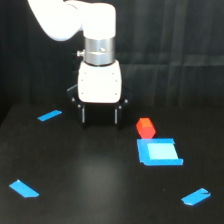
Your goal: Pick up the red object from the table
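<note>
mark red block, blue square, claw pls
red block [146,128], exterior view, on its front face
blue square [159,152], exterior view, on its pale centre
claw [99,115], exterior view, midway between the two dark fingertips

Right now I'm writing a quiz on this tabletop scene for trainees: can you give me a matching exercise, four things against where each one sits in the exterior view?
Things:
1. red object
2. blue square
3. gripper
4. tape strip

Places:
A. near the lower left corner of the table
B. upper middle, hanging over the black surface, fingers pointing down
C. right of centre, just below the red block
D. right of centre, at the blue patch's upper left edge

Pairs: 1-D, 2-C, 3-B, 4-A
</note>
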You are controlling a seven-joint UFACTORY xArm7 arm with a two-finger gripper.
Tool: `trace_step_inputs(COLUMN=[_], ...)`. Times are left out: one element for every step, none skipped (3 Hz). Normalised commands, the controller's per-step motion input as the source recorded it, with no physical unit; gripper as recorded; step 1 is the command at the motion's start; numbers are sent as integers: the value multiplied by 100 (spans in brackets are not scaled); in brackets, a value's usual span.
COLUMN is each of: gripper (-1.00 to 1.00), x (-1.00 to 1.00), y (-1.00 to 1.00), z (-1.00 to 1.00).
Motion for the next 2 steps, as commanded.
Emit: trace_step_inputs(gripper=[100,98], x=[87,100], y=[-13,-22], z=[-11,66])
